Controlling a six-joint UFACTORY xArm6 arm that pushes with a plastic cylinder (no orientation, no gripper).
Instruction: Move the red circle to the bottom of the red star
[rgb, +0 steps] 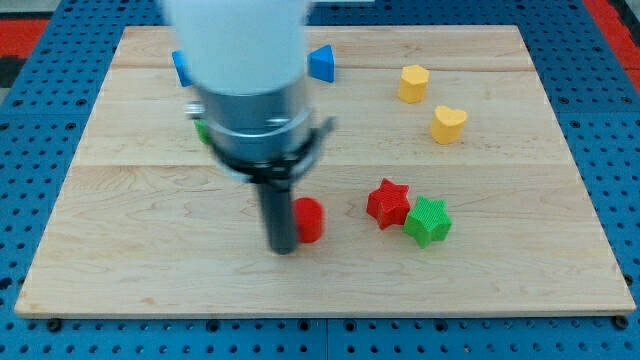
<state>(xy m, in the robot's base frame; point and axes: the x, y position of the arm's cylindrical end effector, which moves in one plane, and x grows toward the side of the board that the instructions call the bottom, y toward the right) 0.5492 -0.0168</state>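
The red circle (310, 220) lies on the wooden board (520, 260) below the middle. My tip (283, 247) rests right against its left side. The red star (388, 203) lies to the right of the circle, a short gap away. A green star (429, 221) touches the red star's lower right. The arm's white and grey body hides part of the board's upper left.
Two yellow blocks lie at the upper right, one (413, 83) above the other (448, 124). A blue triangle (321, 63) shows near the top. A blue block (181, 66) and a green block (203, 130) peek out from behind the arm's left.
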